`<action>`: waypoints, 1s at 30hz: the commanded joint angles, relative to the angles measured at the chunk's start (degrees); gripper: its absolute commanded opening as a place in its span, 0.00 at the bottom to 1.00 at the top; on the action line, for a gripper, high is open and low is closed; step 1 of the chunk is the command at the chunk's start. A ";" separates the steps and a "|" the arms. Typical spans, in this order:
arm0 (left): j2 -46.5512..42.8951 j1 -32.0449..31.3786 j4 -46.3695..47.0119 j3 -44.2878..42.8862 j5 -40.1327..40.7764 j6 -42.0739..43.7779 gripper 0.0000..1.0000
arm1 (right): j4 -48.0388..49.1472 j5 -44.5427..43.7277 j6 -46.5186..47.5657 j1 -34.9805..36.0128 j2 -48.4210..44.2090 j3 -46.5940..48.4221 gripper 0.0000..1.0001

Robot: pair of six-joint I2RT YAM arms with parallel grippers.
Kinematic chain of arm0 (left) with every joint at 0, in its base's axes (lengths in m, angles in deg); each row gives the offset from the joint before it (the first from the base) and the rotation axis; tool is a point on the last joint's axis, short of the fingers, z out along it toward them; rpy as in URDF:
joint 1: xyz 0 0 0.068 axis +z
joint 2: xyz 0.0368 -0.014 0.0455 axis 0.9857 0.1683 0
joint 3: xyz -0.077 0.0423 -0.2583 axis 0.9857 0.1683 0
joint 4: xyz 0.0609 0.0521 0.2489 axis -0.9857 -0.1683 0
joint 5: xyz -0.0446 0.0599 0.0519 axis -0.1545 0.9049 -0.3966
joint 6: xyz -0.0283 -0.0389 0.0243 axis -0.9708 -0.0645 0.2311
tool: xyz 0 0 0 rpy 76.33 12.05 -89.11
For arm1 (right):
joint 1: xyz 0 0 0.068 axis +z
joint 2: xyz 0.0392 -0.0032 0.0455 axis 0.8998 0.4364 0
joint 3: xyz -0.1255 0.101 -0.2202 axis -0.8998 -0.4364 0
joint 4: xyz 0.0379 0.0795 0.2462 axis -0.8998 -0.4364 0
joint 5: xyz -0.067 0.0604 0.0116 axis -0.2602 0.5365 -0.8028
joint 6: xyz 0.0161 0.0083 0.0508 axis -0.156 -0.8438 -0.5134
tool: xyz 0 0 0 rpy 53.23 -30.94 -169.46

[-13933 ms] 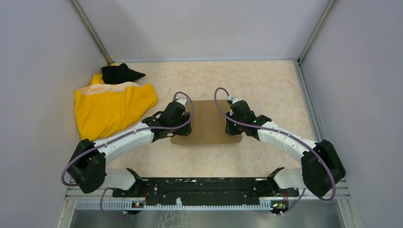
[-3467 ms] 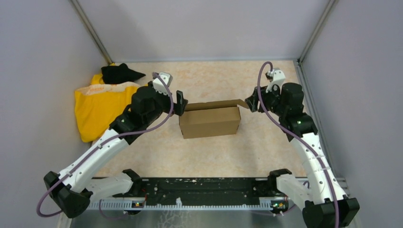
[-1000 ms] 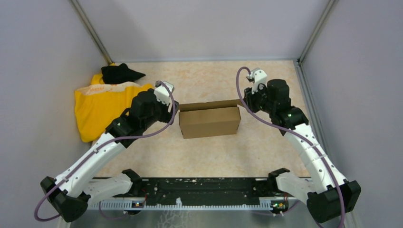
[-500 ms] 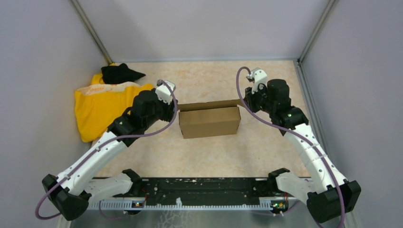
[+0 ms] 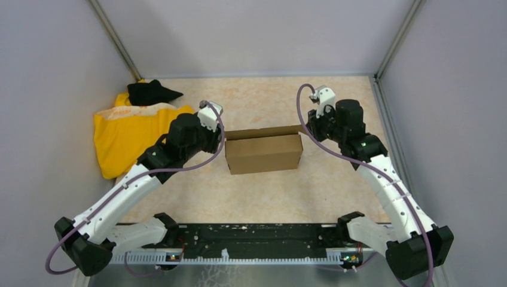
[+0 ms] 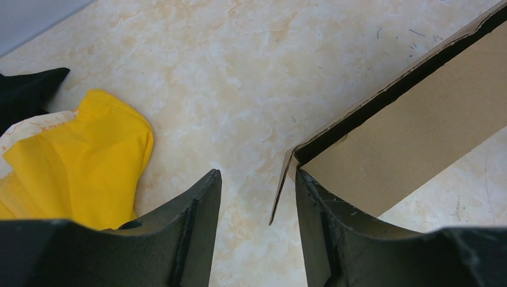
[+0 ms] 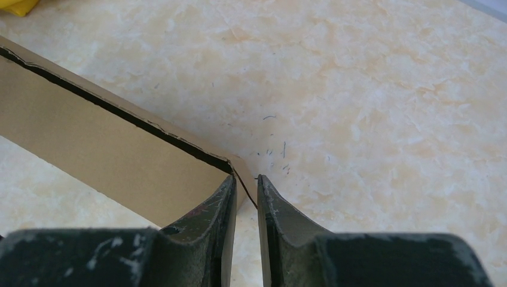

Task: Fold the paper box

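The paper box (image 5: 263, 154) is a brown cardboard box standing on the table's middle, its top open along the far edge. My left gripper (image 5: 220, 139) is at the box's left end. In the left wrist view it (image 6: 257, 174) is open, with the thin end flap (image 6: 281, 191) between the fingers, close to the right finger, beside the box wall (image 6: 412, 131). My right gripper (image 5: 306, 128) is at the right end. In the right wrist view it (image 7: 246, 178) is closed to a narrow gap on the right end flap (image 7: 242, 182) of the box (image 7: 107, 155).
A yellow cloth (image 5: 140, 134) with a black cloth (image 5: 150, 91) lies at the far left, also in the left wrist view (image 6: 72, 161). Grey walls enclose the table on three sides. The arm bases stand along the near edge.
The flat cardboard sheet has become a standing box. In the last second my left gripper has shifted slightly toward the box's left end. The right arm has not moved in that last second.
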 commanded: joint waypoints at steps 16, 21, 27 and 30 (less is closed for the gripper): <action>1.09 -0.17 1.22 -1.66 -1.51 0.30 0.47 | 3.30 1.59 0.15 0.53 1.02 2.99 0.18; 1.13 -0.19 1.08 -2.07 -1.87 0.21 0.44 | 3.33 1.68 0.06 0.53 0.79 3.09 0.17; 1.22 -0.17 1.22 -2.66 -2.09 0.10 0.44 | 3.24 1.86 -0.02 0.53 0.85 3.19 0.16; 1.49 -0.19 1.13 -2.93 -2.25 0.03 0.44 | 3.25 1.87 -0.02 0.53 0.75 3.16 0.16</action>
